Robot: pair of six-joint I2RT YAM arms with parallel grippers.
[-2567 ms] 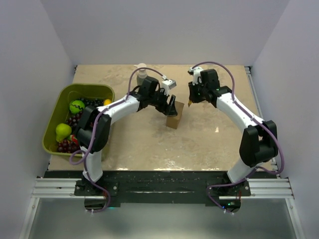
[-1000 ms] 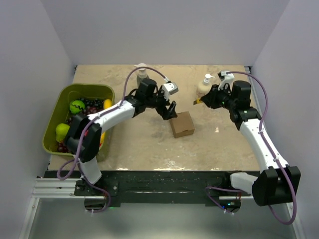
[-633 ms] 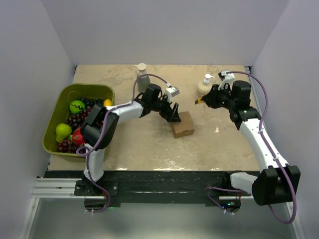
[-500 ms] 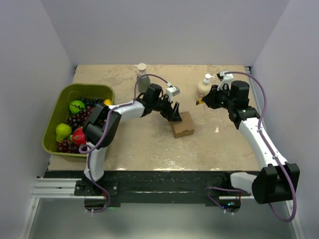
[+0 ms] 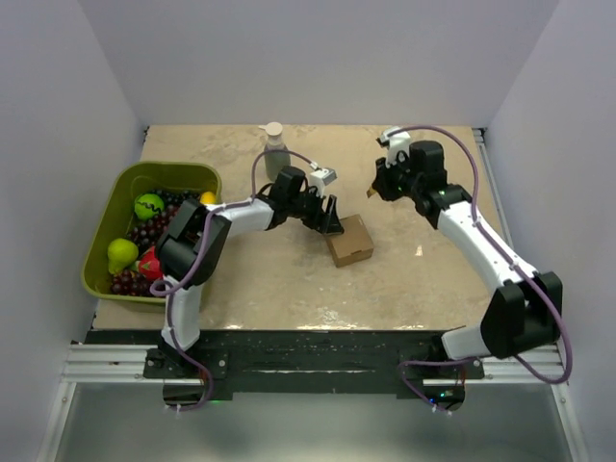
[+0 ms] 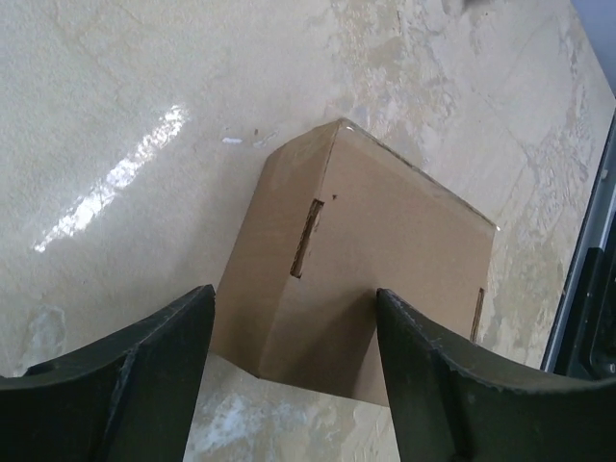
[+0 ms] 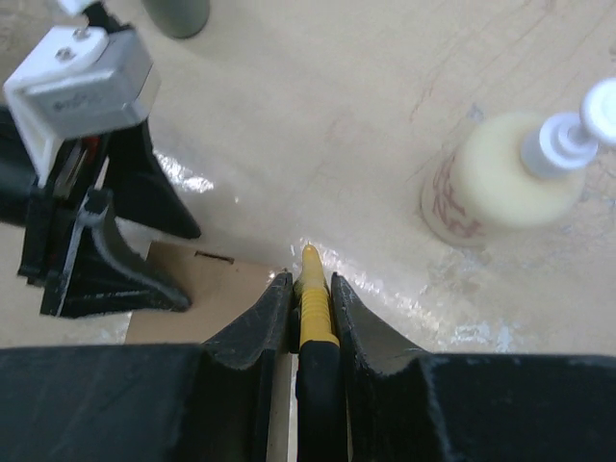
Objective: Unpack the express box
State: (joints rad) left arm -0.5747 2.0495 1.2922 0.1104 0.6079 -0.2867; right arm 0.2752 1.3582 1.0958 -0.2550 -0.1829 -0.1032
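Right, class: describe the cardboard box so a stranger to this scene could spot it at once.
On the beige table, look near the middle, right of the green bin. The box sits at the fingertips of the open left tool; it is the only plain brown carton, square-edged, unlike the round bottle behind it.

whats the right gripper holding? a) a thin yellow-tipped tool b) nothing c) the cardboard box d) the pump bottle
A: in the right wrist view the right gripper is shut on a thin yellow-tipped tool, while the pump bottle stands apart from it.
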